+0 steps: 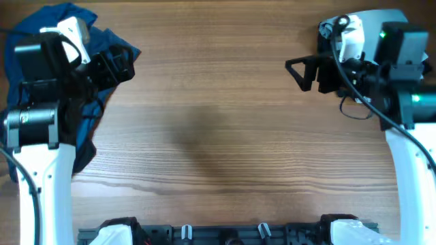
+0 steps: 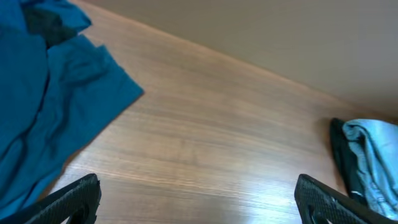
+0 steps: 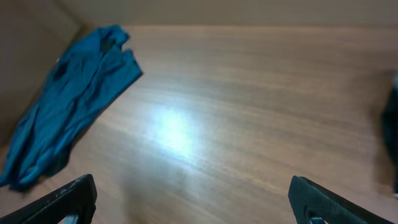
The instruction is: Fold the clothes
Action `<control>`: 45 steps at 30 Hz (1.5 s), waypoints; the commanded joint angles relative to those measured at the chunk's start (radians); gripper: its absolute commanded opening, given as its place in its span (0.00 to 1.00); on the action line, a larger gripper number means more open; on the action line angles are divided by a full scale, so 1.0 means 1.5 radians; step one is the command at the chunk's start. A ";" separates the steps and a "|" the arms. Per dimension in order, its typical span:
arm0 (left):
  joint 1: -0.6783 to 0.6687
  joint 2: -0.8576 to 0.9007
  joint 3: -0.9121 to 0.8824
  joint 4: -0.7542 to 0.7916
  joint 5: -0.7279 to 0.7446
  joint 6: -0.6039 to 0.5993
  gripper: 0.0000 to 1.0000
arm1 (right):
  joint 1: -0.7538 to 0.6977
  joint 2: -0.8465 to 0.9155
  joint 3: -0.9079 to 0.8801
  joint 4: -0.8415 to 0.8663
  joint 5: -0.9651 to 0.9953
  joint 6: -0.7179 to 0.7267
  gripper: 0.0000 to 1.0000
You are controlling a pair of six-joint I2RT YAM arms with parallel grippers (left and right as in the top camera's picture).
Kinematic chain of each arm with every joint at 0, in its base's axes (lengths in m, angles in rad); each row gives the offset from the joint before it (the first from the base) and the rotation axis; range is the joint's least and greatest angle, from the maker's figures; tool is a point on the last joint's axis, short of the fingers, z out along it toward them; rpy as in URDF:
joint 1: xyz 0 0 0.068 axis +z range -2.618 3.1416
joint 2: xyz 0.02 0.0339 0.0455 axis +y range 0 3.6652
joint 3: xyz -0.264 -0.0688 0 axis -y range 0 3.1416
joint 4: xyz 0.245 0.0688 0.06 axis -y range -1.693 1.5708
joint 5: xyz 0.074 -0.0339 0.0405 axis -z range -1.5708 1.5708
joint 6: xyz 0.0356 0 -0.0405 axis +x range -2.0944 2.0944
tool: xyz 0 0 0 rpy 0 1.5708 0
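A bright blue garment point(image 1: 27, 24) lies crumpled at the table's far left, partly under my left arm; the left wrist view shows it as blue cloth point(image 2: 50, 106) and the right wrist view as a long heap point(image 3: 74, 99). Pale blue jeans point(image 1: 375, 15) sit at the far right under my right arm, also visible in the left wrist view point(image 2: 373, 155) with a dark garment's edge point(image 2: 339, 152) beside them. My left gripper point(image 1: 126, 64) point(image 2: 199, 202) is open above bare wood beside the blue cloth. My right gripper point(image 1: 300, 71) point(image 3: 193, 199) is open too, holding nothing.
The wooden table point(image 1: 218, 122) stretches between the two arms. Arm bases and a rail point(image 1: 225, 235) line the near edge. A pale wall point(image 2: 280, 31) rises behind the table's far edge.
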 commanded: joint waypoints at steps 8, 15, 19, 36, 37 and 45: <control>0.338 0.163 0.011 -0.144 -0.165 -0.165 0.92 | 0.044 0.069 0.014 -0.015 0.023 -0.031 1.00; 0.430 0.350 0.011 -0.108 -0.163 -0.088 0.89 | 0.055 0.070 0.014 -0.014 0.081 -0.031 0.99; 0.432 0.420 0.011 -0.102 -0.164 0.008 0.83 | 0.055 0.070 0.014 -0.013 0.116 -0.031 0.99; 0.437 0.434 0.011 -0.060 -0.297 0.013 0.17 | 0.055 0.122 0.014 0.045 0.103 -0.029 0.99; 0.437 0.434 0.011 -0.060 -0.297 0.013 0.20 | 0.055 0.122 0.014 0.046 0.097 -0.029 0.99; 0.450 0.485 0.006 -0.068 -0.313 0.013 0.83 | 0.055 0.122 0.014 0.053 0.097 -0.031 0.99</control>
